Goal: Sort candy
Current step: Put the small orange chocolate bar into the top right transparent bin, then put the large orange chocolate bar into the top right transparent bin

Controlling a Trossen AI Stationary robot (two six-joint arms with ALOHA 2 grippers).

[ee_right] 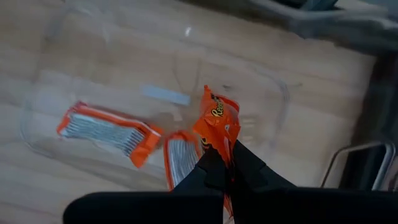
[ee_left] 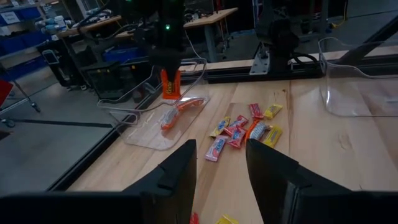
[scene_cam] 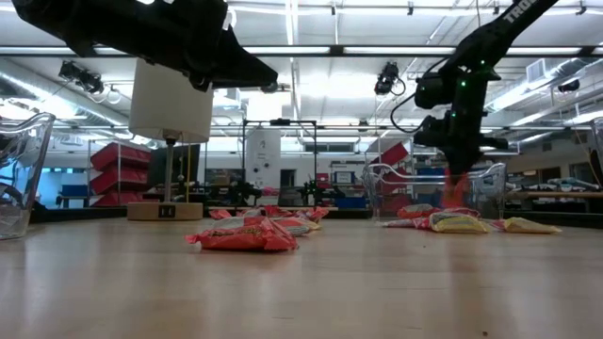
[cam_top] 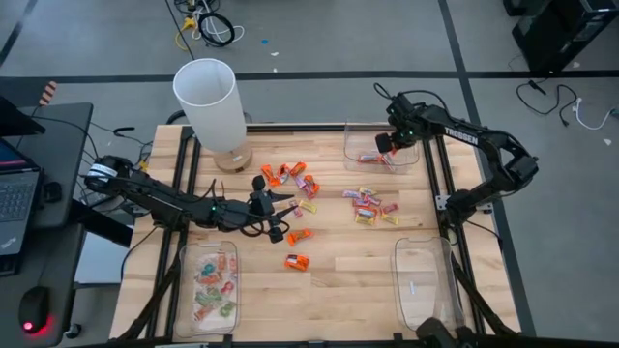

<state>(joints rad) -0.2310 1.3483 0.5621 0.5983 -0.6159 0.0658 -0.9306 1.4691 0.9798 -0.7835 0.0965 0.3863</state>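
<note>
Wrapped candy lies in loose groups on the table: orange pieces (cam_top: pixel 290 178), pink-and-yellow pieces (cam_top: pixel 368 206) and a lone orange piece (cam_top: pixel 297 261). My right gripper (ee_right: pixel 225 155) hangs over the far right clear tray (cam_top: pixel 364 132), shut on an orange candy (ee_right: pixel 217 119). Two more orange candies (ee_right: pixel 106 130) lie flat on that tray's floor. My left gripper (ee_left: pixel 221 155) is open and hovers above mid-table between the candy groups (cam_top: pixel 282 217), touching nothing. The near left tray (cam_top: pixel 186 290) holds several pale green-and-pink sweets (cam_top: pixel 215 280). My right gripper pinches the orange candy by the upper end of its wrapper (ee_right: pixel 217 142), between the two fingertips. It comes from above, pointing down into the tray. The candy is lifted clear of the tray floor, and its free end sticks out past the fingertips.
A white cylindrical lamp (cam_top: pixel 208 101) stands on a wooden base at the far left of the table. A third clear tray (cam_top: pixel 426 280) sits at the near right. Bare wood lies between the near trays. A laptop (cam_top: pixel 14 193) and mouse sit on a side desk to the left.
</note>
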